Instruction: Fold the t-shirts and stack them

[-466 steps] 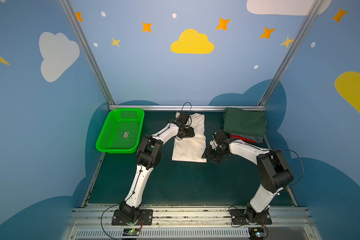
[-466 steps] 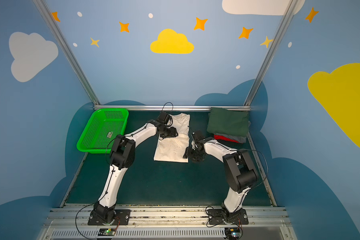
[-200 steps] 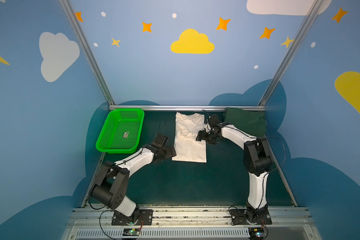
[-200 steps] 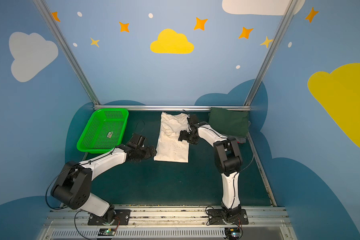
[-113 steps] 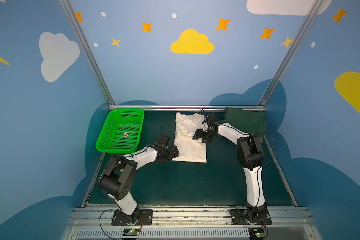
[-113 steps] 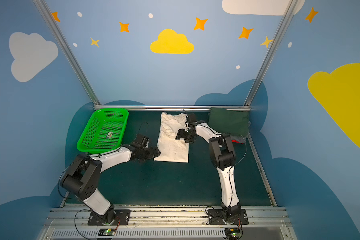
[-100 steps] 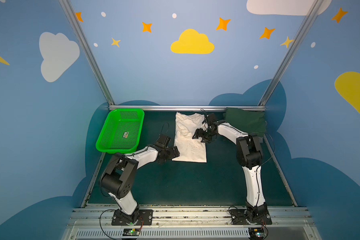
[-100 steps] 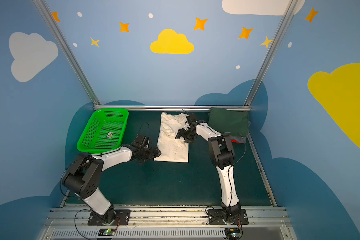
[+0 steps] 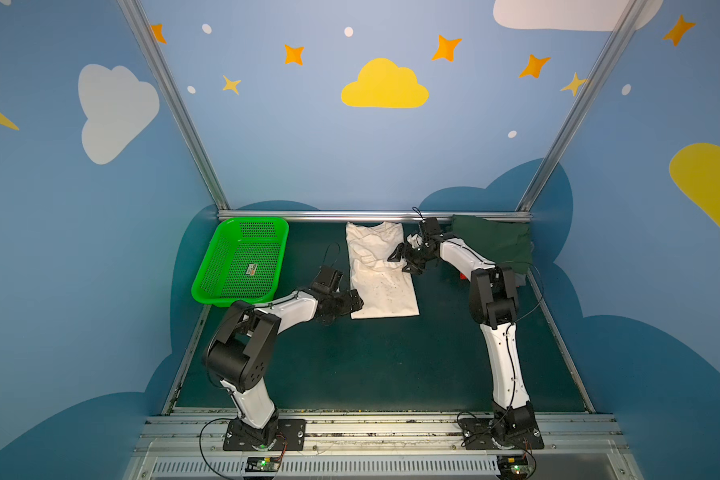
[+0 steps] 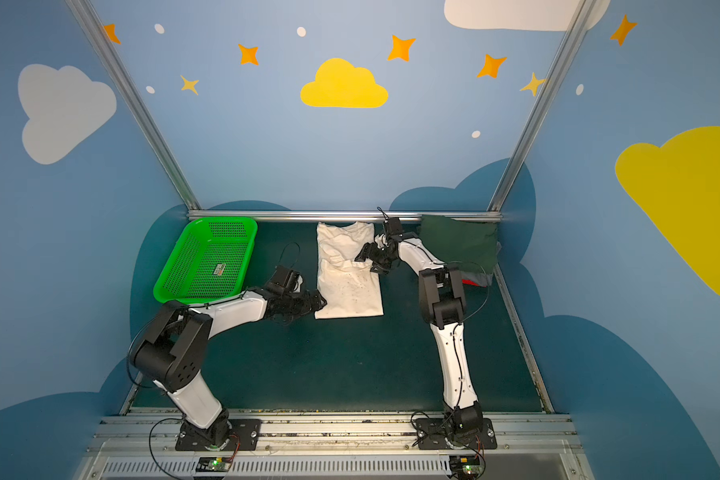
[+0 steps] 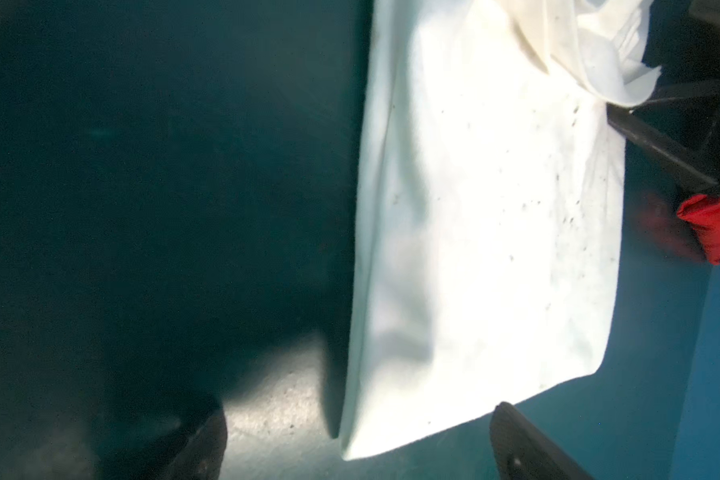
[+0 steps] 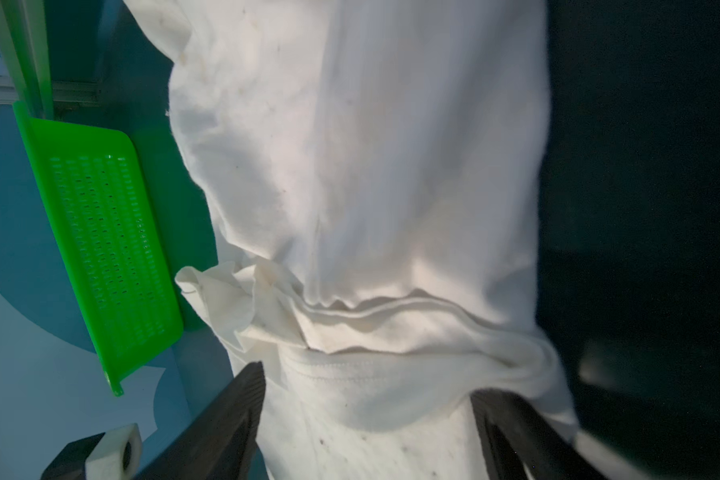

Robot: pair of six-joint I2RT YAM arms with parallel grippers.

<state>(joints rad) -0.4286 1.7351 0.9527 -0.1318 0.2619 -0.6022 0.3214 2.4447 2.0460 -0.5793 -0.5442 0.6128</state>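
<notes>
A cream-white t-shirt [image 9: 381, 282] [image 10: 348, 286] lies folded into a long strip at the middle back of the table, with dark specks on its near half. My left gripper [image 9: 356, 305] [image 10: 321, 305] is open at the shirt's near left corner. In the left wrist view that corner of the shirt [image 11: 487, 232] lies between the spread jaws of the left gripper [image 11: 358, 444]. My right gripper [image 9: 400, 259] [image 10: 364, 259] [image 12: 368, 419] is open over the bunched sleeve fold on the shirt's [image 12: 371, 187] right edge. A folded dark green tee [image 9: 491, 243] [image 10: 458, 243] tops a pile at the back right, and a red tee [image 9: 462, 275] [image 11: 713, 226] shows under it.
A bright green perforated basket [image 9: 215, 257] [image 10: 175, 266] [image 12: 109, 249] stands at the back left, with a small label inside. A metal rail [image 9: 308, 215] runs along the back edge. The dark green mat [image 9: 371, 365] stretches toward the front.
The left gripper has moved toward the front and left to the shirt's near left corner. The right gripper has moved toward the back along the shirt's right edge. The shirt has shifted a little, its near end going right and back.
</notes>
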